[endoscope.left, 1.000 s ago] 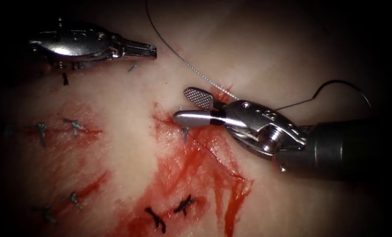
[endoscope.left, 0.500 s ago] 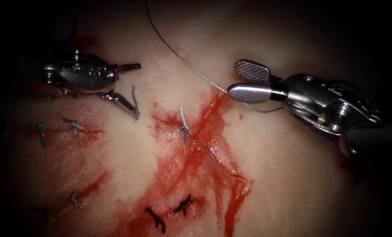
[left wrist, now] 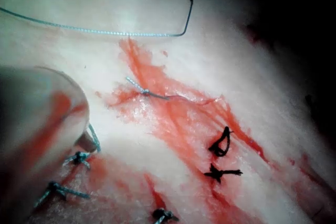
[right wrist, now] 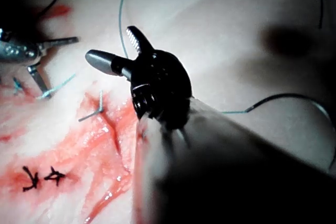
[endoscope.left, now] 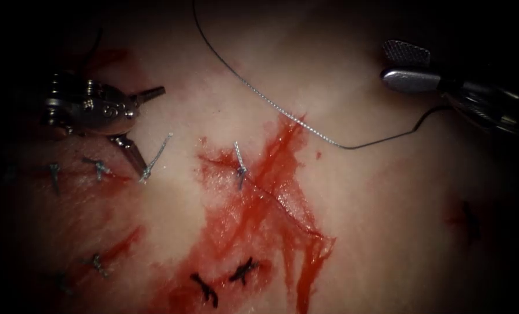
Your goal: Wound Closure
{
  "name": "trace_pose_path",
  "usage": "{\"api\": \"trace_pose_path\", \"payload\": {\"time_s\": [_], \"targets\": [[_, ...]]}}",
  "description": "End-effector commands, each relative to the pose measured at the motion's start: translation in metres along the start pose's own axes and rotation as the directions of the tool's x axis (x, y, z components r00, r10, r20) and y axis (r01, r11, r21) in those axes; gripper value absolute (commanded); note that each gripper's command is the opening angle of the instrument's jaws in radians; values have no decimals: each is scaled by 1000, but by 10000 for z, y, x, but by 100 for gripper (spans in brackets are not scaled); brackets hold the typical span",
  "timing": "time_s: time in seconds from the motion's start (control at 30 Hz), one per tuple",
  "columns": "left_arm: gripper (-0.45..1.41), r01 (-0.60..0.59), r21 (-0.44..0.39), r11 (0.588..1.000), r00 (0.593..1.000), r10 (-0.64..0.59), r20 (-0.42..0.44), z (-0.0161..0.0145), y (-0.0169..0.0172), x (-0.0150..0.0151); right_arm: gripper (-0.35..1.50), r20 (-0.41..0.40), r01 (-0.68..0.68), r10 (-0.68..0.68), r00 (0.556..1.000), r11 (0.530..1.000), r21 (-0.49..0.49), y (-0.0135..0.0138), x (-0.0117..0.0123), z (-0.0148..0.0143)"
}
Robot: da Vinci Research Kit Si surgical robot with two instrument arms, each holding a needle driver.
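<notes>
My left gripper (endoscope.left: 137, 131) sits over the tissue (endoscope.left: 387, 232) at the endoscope view's left, well left of the cut (endoscope.left: 271, 197), its jaws spread, and a cut end of thread (endoscope.left: 156, 157) lies at the tip of the lower jaw. My right gripper (endoscope.left: 407, 67) hangs at the far upper right, well apart from the cut, jaws parted with nothing between them. The thread (endoscope.left: 259, 96) runs from the top edge down and rightward across the tissue, passing just above the cut's upper end, then bends up toward my right gripper. A knotted stitch (endoscope.left: 240, 168) sits on the cut's upper part. Two more stitches (endoscope.left: 224, 279) lie below it, and further stitches (endoscope.left: 96, 168) lie beneath my left gripper.
</notes>
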Motion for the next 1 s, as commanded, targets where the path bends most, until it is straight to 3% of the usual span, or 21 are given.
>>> {"api": "trace_pose_path", "payload": {"time_s": [0.03,0.27,0.43,0.6,0.83,0.93,1.0], "targets": [[136,-11,20,1000,1000,11,18,4,-3,2,128,-2,0,0,1000,1000,-3,4,2,3],[133,-70,102,992,997,68,29,-26,-23,13,128,-11,14,-14,1000,1000,-23,13,8,-10],[126,-140,185,973,989,128,74,-32,-32,24,128,-22,18,-19,1000,999,-48,15,10,-14],[126,-281,321,905,957,240,162,-21,-50,33,128,-26,17,-19,999,998,-57,15,10,-14],[121,-469,309,827,874,385,296,-18,-62,31,128,-25,29,-30,999,998,-56,15,10,-16],[120,-539,344,769,829,411,380,-18,-73,30,128,-24,27,-29,999,998,-55,16,11,-18],[120,-550,363,752,823,414,388,-18,-77,29,128,-24,32,-34,999,998,-55,16,13,-19]]}}
